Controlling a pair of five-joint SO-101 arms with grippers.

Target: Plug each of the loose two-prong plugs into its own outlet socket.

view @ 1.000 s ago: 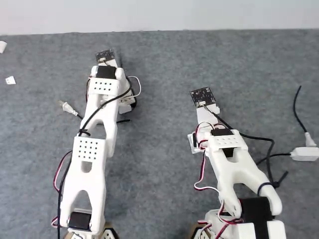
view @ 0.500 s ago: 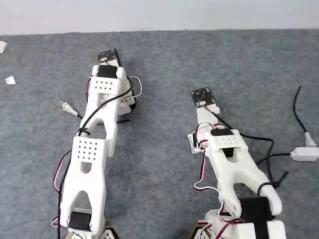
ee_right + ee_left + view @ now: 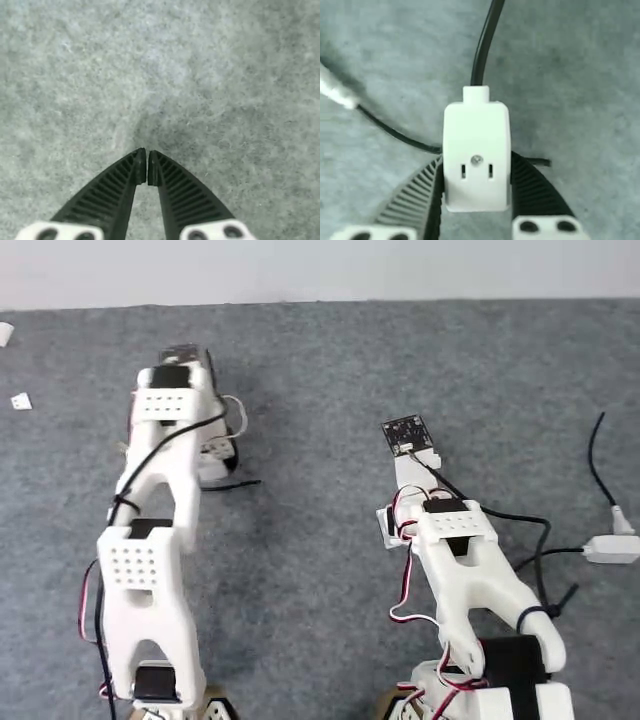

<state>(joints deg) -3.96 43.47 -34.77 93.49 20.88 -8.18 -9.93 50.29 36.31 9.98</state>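
left fingers [image 3: 415, 195] clamped on the two sides of a white outlet socket [image 3: 476, 130], left gripper [image 3: 476, 161] sitting at its slot end; both slots [image 3: 463, 171] face the wrist cam. socket's black cord [image 3: 487, 40] runs away across the grey desk [image 3: 330, 370]. loose plug [image 3: 335, 92] lies near the socket, off to one side and blurred, its thin cord [image 3: 395, 132] passing close to one finger

right gripper [image 3: 147, 167]: fingers closed tip to tip, holding nothing, over bare desk. second socket [image 3: 608, 549] lies at the far right with a second plug [image 3: 621, 519] just beside or touching it; can't tell if the prongs are in

risks as I read it:
- grip is only on the slot end and the cord trails off the other end, so cord drag may twist the socket or pull it out of the fingers
- slot face points back at the wrist, little room for a plug to come in; likely needs re-orienting first
- thin cord is right by the left fingers; a sweep may snag it and drag the plug off
- right arm [image 3: 470, 560] would have to cross over to fetch that plug, so the arms may collide
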